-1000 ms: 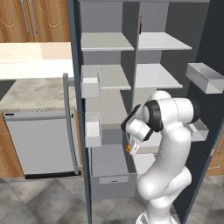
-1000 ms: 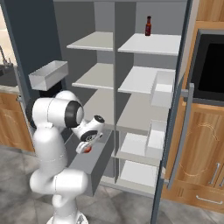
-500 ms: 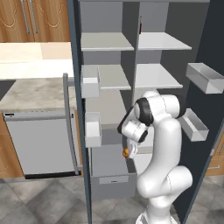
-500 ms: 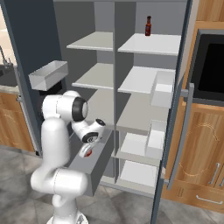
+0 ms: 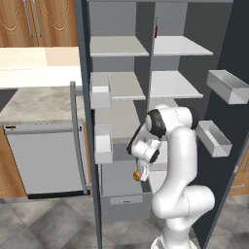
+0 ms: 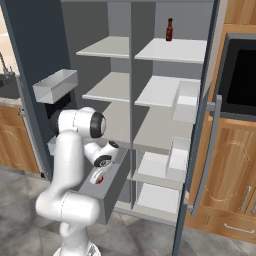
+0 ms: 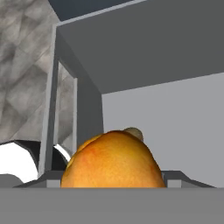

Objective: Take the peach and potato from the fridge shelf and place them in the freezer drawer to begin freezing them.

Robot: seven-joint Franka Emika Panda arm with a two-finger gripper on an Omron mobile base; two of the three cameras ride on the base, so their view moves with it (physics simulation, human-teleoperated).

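Left base view, from the left: a dishwasher [image 5: 44, 155] under a pale counter [image 5: 36, 99], then the open fridge door with two white bins [image 5: 100, 90] on its inner face. Inside, white shelves [image 5: 119, 46] are stacked in two columns. Below them the freezer drawer [image 5: 124, 187] is pulled out, a deep grey box. The gripper [image 5: 139, 174] points down over the drawer's open top, jaws closed on the peach [image 5: 137, 175], which shows as a small orange spot between the finger tips, above the drawer's floor. Two more bins [image 5: 226, 86] hang on the right door.

Right base view: a bin [image 6: 55, 85] on the left door, then the arm bent low, the gripper [image 6: 98, 178] tipped into the drawer [image 6: 112, 187] with the peach [image 6: 99, 180] a reddish dot at its tips. A dark bottle [image 6: 169, 30] stands on the top right shelf [image 6: 175, 50].

Hand view: the peach [image 7: 113, 164] sits close up between the finger tips, orange with a redder blush to the left. Behind it are the drawer's grey walls and floor [image 7: 175, 131]. The potato cannot be made out.
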